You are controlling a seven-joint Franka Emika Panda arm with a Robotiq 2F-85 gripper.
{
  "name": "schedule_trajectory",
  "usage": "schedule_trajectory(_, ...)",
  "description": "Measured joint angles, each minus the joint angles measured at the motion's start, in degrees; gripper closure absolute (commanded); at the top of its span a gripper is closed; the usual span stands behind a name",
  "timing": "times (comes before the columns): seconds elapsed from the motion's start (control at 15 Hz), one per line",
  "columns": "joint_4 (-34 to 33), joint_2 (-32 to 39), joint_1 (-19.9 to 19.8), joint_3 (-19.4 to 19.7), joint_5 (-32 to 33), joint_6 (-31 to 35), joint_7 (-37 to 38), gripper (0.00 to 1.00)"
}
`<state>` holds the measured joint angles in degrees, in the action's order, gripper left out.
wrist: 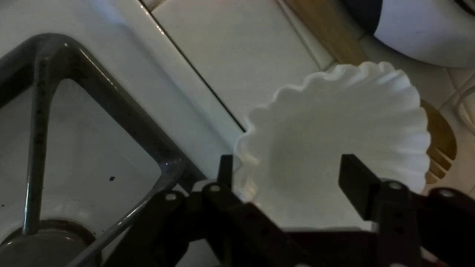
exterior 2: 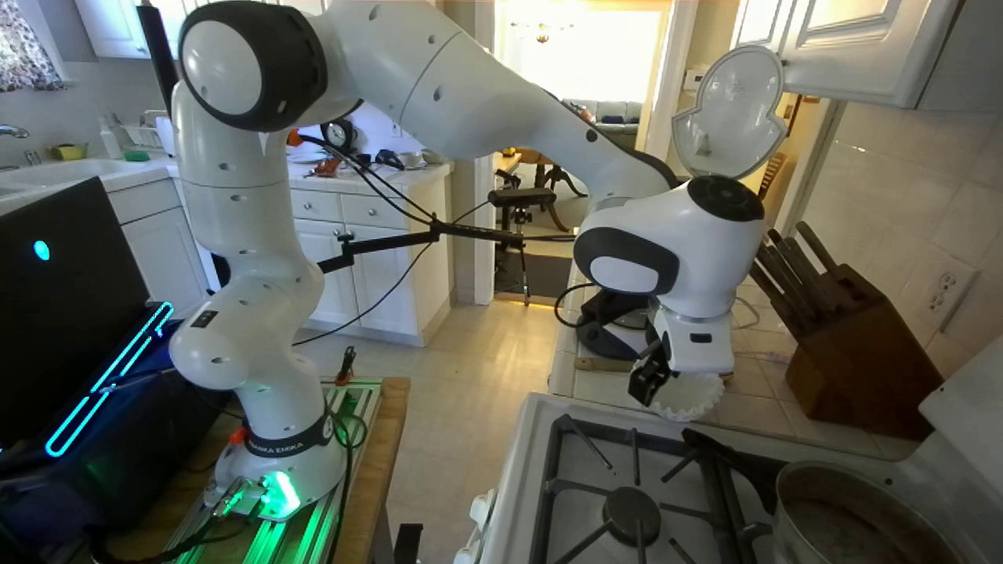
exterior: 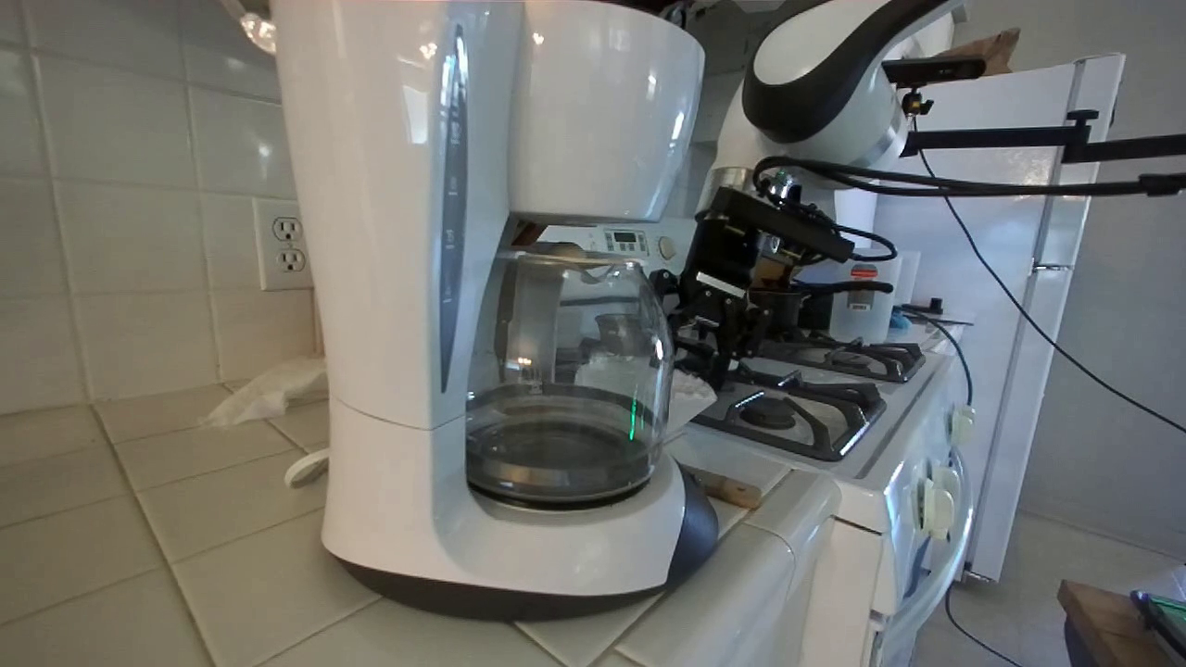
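A white fluted paper filter or bowl point(wrist: 315, 126) lies on the tiled counter beside the stove, its wavy rim facing up. It point(exterior 2: 693, 398) also shows in both exterior views, partly hidden by the gripper point(exterior: 687, 400). My gripper point(wrist: 285, 167) is open, with nothing clamped between its fingers. In the wrist view the left finger lies at the filter's left rim and the right finger over its inside; I cannot tell if they touch it. The gripper also shows in both exterior views point(exterior: 709, 347) point(exterior 2: 650, 382). A white coffee maker point(exterior: 389, 278) with a glass carafe point(exterior: 565, 417) stands close by.
The stove's burner grate point(wrist: 143, 128) adjoins the filter. A pot point(exterior 2: 854, 509) with a black handle sits on the stove. A knife block point(exterior 2: 862, 352) stands by the wall. The coffee maker's lid point(exterior 2: 729, 117) is raised. A slotted wooden piece point(wrist: 439, 144) lies partly under the filter.
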<state>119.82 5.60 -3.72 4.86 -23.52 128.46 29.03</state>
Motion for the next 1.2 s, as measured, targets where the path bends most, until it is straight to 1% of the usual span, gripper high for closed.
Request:
schedule_trajectory(0.07,0.00,0.00,0.01,-0.02,0.00,0.00,0.00,0.39)
schedule_trajectory(0.13,0.00,0.00,0.01,-0.04,0.00,0.00,0.00,0.35)
schedule_trajectory(0.33,0.00,0.00,0.01,-0.12,0.00,0.00,0.00,0.38)
schedule_trajectory(0.47,0.00,0.00,0.01,-0.14,0.00,0.00,-0.02,0.44)
schedule_trajectory(0.53,0.00,0.00,0.01,-0.15,0.00,0.00,-0.05,0.51)
schedule_trajectory(0.6,0.00,0.00,0.02,-0.15,0.00,0.00,-0.09,0.53)
schedule_trajectory(0.73,0.00,0.00,0.02,-0.15,0.00,0.00,-0.19,0.64)
schedule_trajectory(0.87,0.00,0.00,0.02,-0.16,0.00,0.00,-0.24,0.67)
schedule_trajectory(0.93,0.00,0.00,0.02,-0.16,0.00,0.00,-0.29,0.76)
schedule_trajectory(1.0,0.00,0.00,0.02,-0.16,0.00,0.00,-0.31,0.74)
schedule_trajectory(1.07,0.00,0.00,0.02,-0.16,0.00,0.00,-0.33,0.80)
schedule_trajectory(1.13,0.00,0.00,0.02,-0.16,0.00,0.00,-0.37,0.81)
schedule_trajectory(1.2,0.00,0.00,0.02,-0.16,0.00,0.00,-0.39,0.86)
